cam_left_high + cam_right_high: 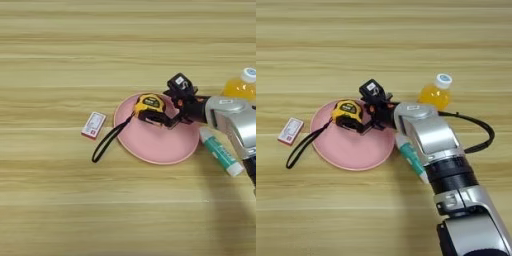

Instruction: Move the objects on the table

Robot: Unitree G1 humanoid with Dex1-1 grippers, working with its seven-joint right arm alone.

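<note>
Right eye view had the silver forearm (428, 135) entering from the bottom right corner and reaching up and left across the wooden table (381, 40). Partly under it, just right of the plate, lay the white-teal tube (412, 160), slanting down to the right. The round pink plate (348, 145) sat left of centre. At its upper part rested the yellow-black tape measure (347, 113), its black strap (303, 145) trailing down-left over the rim onto the wood. The right gripper (372, 121) was at the tape measure's right side, one black finger running along its lower edge; whether the fingers actually clamped it could not be told. Just left of the plate lay the small red-white flat box (290, 130). Farthest back stood the small orange juice bottle (436, 93), just beyond the forearm.
</note>
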